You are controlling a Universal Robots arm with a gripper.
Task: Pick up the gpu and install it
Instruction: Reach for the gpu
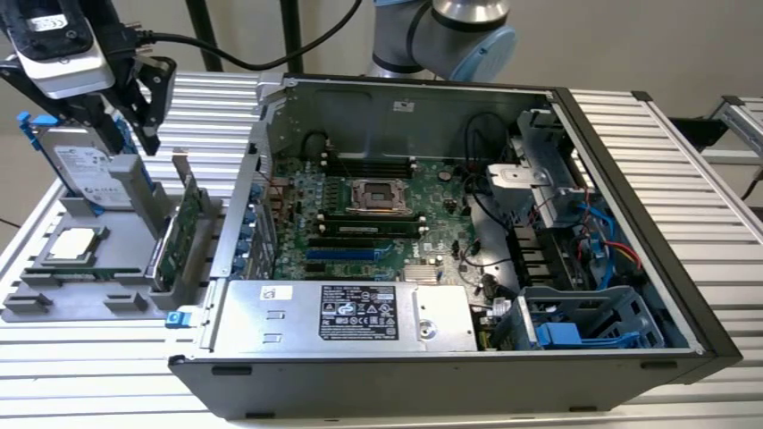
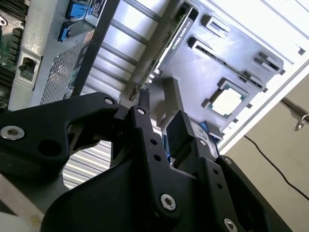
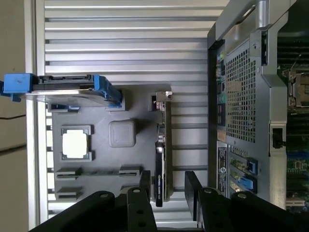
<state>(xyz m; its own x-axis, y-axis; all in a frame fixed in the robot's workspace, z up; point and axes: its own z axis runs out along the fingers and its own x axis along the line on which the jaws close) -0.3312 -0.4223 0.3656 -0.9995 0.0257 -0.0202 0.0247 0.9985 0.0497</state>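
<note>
Hovers over the grey holder (image 1: pixel 48 299) at the exterior view's left, wrist turned straight down. Sets the gripper (image 1: pixel 141 125) up beside the top of the upright hard drive (image 1: pixel 86 170) as that view has it. Points down toward the gpu (image 1: pixel 179 234), which stands on its long edge in a slot on the holder's side nearest the computer case (image 1: pixel 394 112). Hangs well clear of the card.

Has little room on that side: just a narrow strip of slatted table (image 3: pixel 125 43) between the gpu (image 3: pixel 161 145) and the computer case (image 3: pixel 241 96) with its perforated wall. Has more room on the other side, across bare holder (image 3: pixel 104 159) floor to the square processor (image 3: pixel 76 143) and the blue-clipped hard drive (image 3: pixel 63 89).

Spreads the gripper (image 3: pixel 168 186) moderately wide in the first wrist view, with one finger to either side of the card's thin edge by line of sight and a gap to spare on each. Grips nothing, touches nothing. Shows the same parted gripper (image 2: pixel 159 121) in the second wrist view, held above the gpu (image 2: pixel 174 34) and the processor (image 2: pixel 229 101).
</note>
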